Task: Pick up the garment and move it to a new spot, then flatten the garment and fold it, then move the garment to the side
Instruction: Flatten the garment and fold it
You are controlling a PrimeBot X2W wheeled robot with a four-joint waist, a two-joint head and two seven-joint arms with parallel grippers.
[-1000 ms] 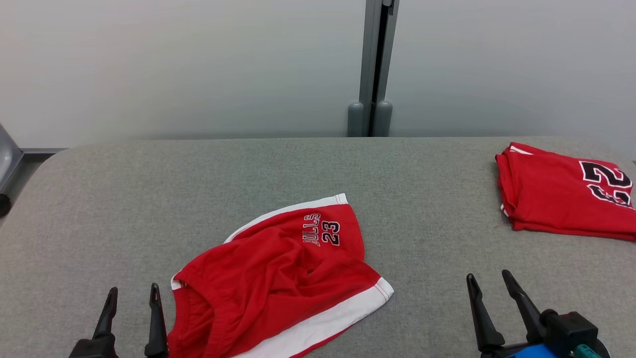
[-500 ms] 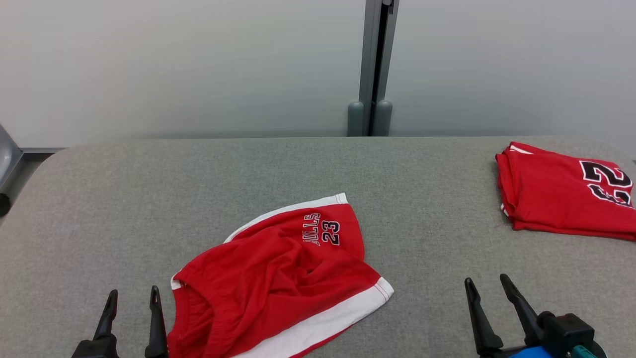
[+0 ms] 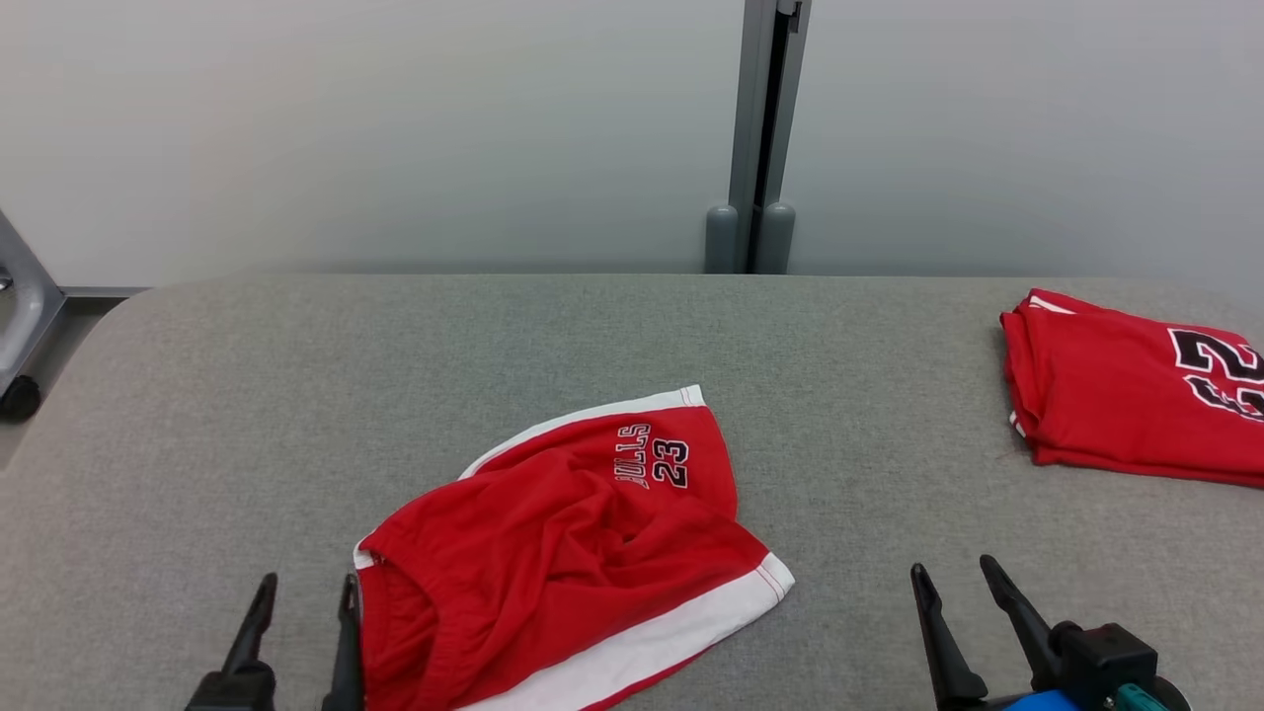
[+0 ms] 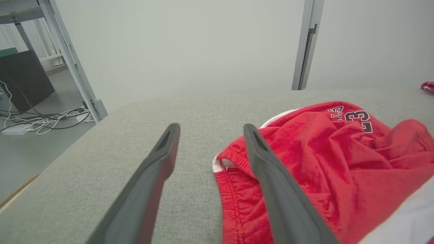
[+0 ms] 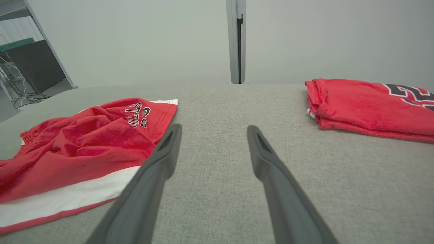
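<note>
The head view shifts slightly, yet the left gripper (image 3: 307, 585) and right gripper (image 3: 953, 566), lower frame, stay spread and empty beside the untouched shorts (image 3: 573, 543), pickup pending

Head cam hi, wrists lo; share shorts (image 3: 563, 553).

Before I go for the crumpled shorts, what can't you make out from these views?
- shorts: the near part runs off the head view's bottom edge; a fold hides the lettering's first letter.
- folded jersey: cut by the head view's right edge, so the number is incomplete.
- left gripper: in the left wrist view one finger overlaps the waistband from above, hiding part of it.
</note>
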